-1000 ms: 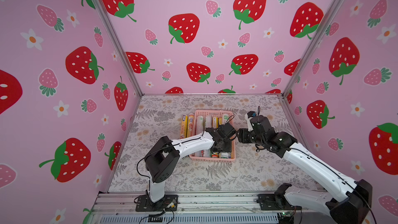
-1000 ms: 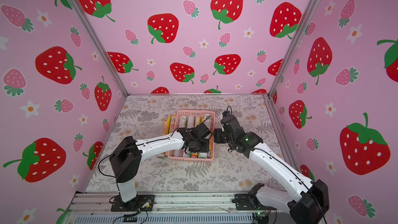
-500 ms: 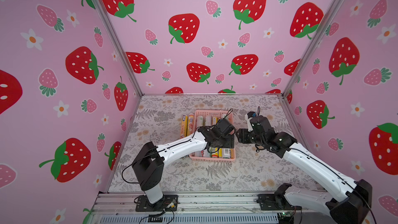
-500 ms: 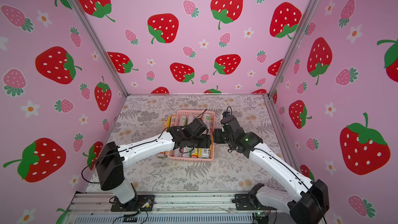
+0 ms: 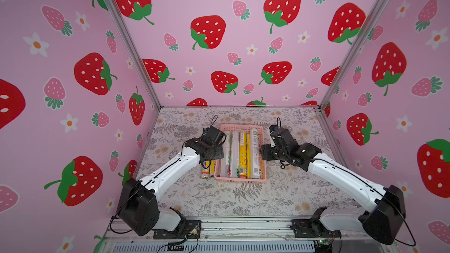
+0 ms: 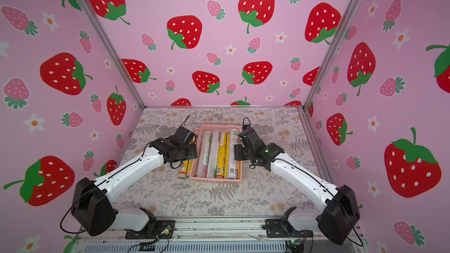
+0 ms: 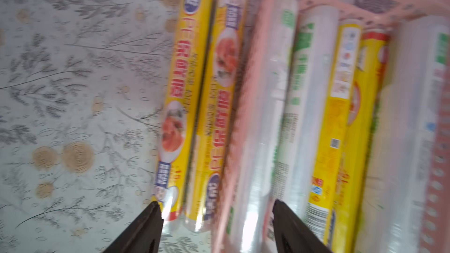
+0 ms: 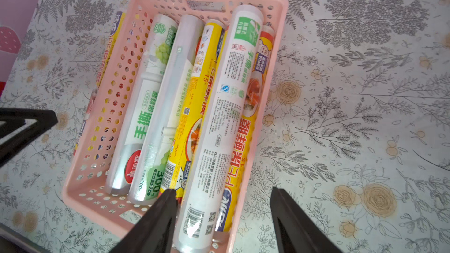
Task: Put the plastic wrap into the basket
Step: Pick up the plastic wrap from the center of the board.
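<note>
**Plastic wrap mostly in the basket point(image 5: 239, 180), two rolls outside**
Several rolls of plastic wrap point(image 8: 155, 98) lie lengthwise in the pink basket. Two yellow rolls point(image 7: 192, 88) lie on the tabletop point(image 5: 243, 198), just beside its wall. The left end effector point(image 7: 216, 204) hovers released over them. The right end effector point(image 8: 222, 192) hovers released over the basket's opposite side, grasping nothing.

- The left tool point(image 7: 216, 205) has swung left out of the basket point(image 5: 239, 180) and now hangs over the two yellow rolls point(image 5: 208, 169) lying on the surface point(image 5: 243, 200) beside it.
- The left arm point(image 5: 170, 169) has drawn nearer and further left.
- The rolls inside point(image 5: 241, 152) the basket are now uncovered.
</note>
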Robot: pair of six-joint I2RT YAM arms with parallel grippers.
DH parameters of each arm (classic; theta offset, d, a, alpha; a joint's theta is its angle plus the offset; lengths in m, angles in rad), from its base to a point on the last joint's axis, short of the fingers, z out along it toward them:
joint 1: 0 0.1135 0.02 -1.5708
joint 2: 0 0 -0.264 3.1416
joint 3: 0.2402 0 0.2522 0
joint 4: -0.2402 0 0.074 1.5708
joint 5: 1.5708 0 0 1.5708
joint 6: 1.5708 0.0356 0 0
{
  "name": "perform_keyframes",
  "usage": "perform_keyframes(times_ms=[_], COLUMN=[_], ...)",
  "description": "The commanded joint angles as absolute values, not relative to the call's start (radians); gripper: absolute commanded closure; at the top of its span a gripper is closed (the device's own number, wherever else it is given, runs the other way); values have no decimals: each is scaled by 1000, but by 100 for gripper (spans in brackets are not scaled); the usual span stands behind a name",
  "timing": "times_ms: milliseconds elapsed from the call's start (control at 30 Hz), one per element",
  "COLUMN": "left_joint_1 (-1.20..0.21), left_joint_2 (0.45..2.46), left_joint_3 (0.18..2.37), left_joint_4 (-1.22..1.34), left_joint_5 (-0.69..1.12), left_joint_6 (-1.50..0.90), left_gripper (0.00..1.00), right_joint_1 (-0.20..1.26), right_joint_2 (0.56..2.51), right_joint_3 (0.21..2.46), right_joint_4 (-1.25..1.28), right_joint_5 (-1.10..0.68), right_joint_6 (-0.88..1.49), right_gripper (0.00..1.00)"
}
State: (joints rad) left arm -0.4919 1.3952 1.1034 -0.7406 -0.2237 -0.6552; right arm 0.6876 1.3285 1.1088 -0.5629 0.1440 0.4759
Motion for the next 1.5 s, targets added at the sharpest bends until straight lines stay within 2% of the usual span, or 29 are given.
perform_keyframes(times_ms=[0, 233, 333, 500, 767, 1233, 1400, 1467], left_joint_1=[-391, -309, -300, -290, -277, -246, -226, -222], left_joint_2=[1364, 1451, 1514, 1587, 1671, 1747, 1739, 1726], left_joint_3=[1079, 1040, 1034, 1035, 1037, 999, 966, 959], left_joint_4=[-763, -662, -614, -574, -558, -530, -508, -506], left_joint_5=[-196, -134, -94, -82, -128, -217, -191, -184], left_joint_6=[-585, -558, -569, -571, -584, -561, -554, -555], left_gripper=[23, 25, 31, 33, 34, 41, 45, 51], right_joint_1=[710, 727, 728, 728, 728, 727, 729, 727], right_joint_2=[1379, 1440, 1431, 1381, 1333, 1365, 1365, 1363], right_joint_3=[1158, 1183, 1162, 1123, 1100, 1177, 1184, 1184], right_joint_4=[-574, -531, -530, -559, -582, -599, -601, -599], right_joint_5=[173, 136, 132, 167, 198, 210, 213, 215], right_joint_6=[450, 472, 474, 474, 460, 426, 431, 434], right_gripper=[35, 34, 34, 34, 34, 34, 34, 34])
